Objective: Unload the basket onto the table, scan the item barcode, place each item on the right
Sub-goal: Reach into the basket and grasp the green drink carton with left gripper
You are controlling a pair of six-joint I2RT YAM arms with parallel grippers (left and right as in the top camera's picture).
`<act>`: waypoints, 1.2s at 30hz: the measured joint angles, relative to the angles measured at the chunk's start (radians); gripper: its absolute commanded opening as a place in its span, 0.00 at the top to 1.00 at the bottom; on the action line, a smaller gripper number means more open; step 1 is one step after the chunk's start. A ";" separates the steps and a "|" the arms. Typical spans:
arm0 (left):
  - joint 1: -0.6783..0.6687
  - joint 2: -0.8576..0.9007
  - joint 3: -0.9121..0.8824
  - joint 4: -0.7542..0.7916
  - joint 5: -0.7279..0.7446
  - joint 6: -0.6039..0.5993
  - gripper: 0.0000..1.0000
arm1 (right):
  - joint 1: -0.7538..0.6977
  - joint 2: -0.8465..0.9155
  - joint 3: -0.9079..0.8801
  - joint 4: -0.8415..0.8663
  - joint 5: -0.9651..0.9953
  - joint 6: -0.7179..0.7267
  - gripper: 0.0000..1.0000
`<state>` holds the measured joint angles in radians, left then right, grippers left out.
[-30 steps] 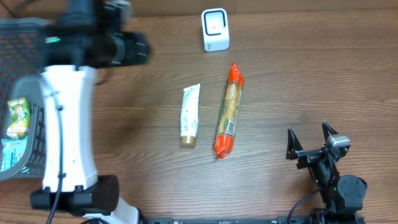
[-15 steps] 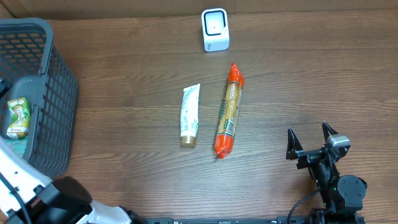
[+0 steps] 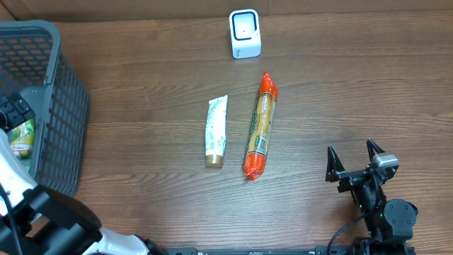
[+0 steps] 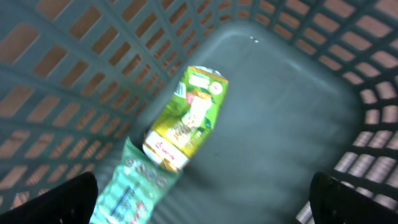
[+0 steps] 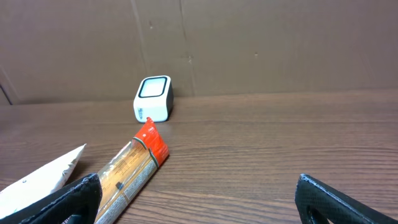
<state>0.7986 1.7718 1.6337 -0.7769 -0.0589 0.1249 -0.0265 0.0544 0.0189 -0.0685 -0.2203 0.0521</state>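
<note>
On the table lie a white tube [image 3: 216,132] and a long orange-ended sausage pack [image 3: 260,126], side by side. The white scanner [image 3: 245,33] stands at the back. My left gripper [image 3: 15,113] hangs inside the grey basket [image 3: 64,106], open [image 4: 202,202], with nothing between its fingers. Below it lie a yellow-green pack [image 4: 186,121] and a teal packet [image 4: 134,186]. My right gripper [image 3: 355,161] rests open at the front right. In its wrist view the gripper [image 5: 199,199] faces the sausage pack [image 5: 134,165], the tube's tip [image 5: 43,177] and the scanner [image 5: 153,98].
The basket takes up the table's left edge, and its mesh walls [image 4: 74,74] close round the left gripper. A brown cardboard wall [image 5: 249,43] stands behind the scanner. Bare wood [image 3: 354,85] lies between the sausage pack and the right gripper.
The left arm has swung off the left side of the table towards the front-left corner, and its gripper now hangs high above the basket's floor. The tube, sausage pack and right arm have not moved.
</note>
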 measured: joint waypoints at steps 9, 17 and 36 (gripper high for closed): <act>-0.001 0.169 -0.005 0.094 -0.051 0.130 0.00 | 0.000 0.000 0.000 0.000 0.000 0.000 0.00; -0.007 0.306 -0.008 0.144 -0.094 0.175 0.00 | 0.000 0.000 0.000 0.000 0.000 0.000 0.00; -0.016 0.388 0.008 0.183 -0.175 0.217 0.96 | 0.000 0.000 0.000 0.000 0.000 0.000 0.00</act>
<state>0.7830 2.1597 1.6421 -0.5934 -0.2340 0.3420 -0.0265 0.0544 0.0189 -0.0685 -0.2207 0.0517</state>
